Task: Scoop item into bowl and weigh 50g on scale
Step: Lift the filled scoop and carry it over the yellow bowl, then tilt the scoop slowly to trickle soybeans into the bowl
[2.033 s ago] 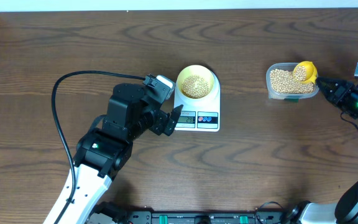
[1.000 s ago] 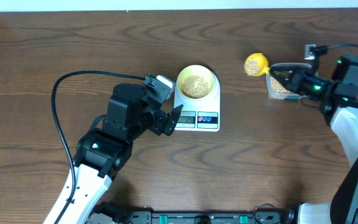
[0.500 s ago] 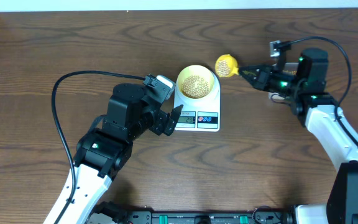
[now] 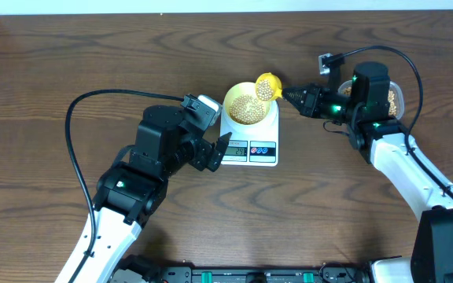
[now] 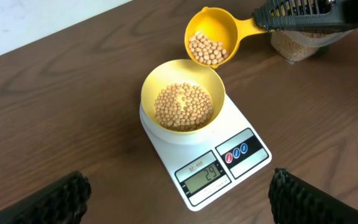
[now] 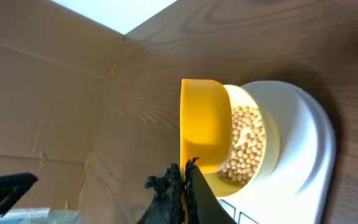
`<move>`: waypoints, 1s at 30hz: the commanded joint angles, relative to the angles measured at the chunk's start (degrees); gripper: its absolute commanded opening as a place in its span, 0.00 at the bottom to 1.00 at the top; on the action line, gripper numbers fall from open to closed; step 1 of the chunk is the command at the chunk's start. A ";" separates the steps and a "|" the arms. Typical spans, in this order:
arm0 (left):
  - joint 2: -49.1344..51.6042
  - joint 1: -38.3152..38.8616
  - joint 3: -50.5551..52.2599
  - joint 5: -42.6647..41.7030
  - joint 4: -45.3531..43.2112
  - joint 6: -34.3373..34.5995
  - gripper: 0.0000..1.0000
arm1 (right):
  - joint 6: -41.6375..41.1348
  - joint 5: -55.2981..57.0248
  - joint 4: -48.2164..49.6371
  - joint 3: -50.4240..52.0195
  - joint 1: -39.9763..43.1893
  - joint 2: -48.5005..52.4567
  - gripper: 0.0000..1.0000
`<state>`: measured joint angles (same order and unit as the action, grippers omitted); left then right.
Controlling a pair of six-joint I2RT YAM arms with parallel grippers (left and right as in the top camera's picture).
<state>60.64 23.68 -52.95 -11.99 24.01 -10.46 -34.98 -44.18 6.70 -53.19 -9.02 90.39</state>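
Note:
A pale yellow-green bowl (image 4: 248,104) (image 5: 183,102) holding beans (image 5: 181,106) stands on the white scale (image 4: 258,149) (image 5: 232,152), whose screen reads 29. My right gripper (image 4: 294,93) (image 6: 185,174) is shut on the handle of a yellow scoop (image 4: 267,86) (image 5: 209,42) (image 6: 202,124) that carries beans and hovers over the bowl's far right rim. My left gripper (image 4: 220,148) is open and empty, just left of the scale's front.
A clear plastic tub of beans (image 4: 395,96) (image 5: 298,43) sits behind my right arm at the right. A black cable (image 4: 73,157) loops over the table at the left.
My right gripper carried the loaded scoop leftward from the tub to above the bowl's rim. The left arm has not moved.

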 commanded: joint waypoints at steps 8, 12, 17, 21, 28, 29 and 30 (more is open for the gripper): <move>-0.31 -0.15 0.22 1.57 0.00 0.50 0.94 | 2.16 2.67 0.15 -0.33 -0.48 0.39 0.01; -0.31 -0.15 0.22 1.57 0.00 0.50 0.94 | 4.44 2.69 0.17 -0.33 -0.48 0.39 0.01; -0.31 -0.15 0.22 1.55 0.00 0.50 0.94 | 4.44 2.67 0.22 -0.33 -0.48 0.39 0.01; -0.31 -0.15 0.22 1.55 0.00 0.50 0.94 | 4.48 2.64 0.74 -0.33 -0.81 0.39 0.01; -0.31 -0.15 0.22 1.57 0.00 0.50 0.94 | 9.14 2.86 1.73 -0.33 -3.45 0.39 0.01; -0.31 -0.15 0.22 1.57 0.00 0.50 0.94 | 9.35 3.23 1.66 -0.33 -3.67 0.39 0.01; -0.31 -0.15 0.22 1.57 0.00 0.50 0.94 | 9.40 3.67 1.64 -0.33 -3.82 0.39 0.01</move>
<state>60.64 23.68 -52.95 -11.20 24.01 -10.46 -28.12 -41.28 8.19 -53.19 -12.27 90.39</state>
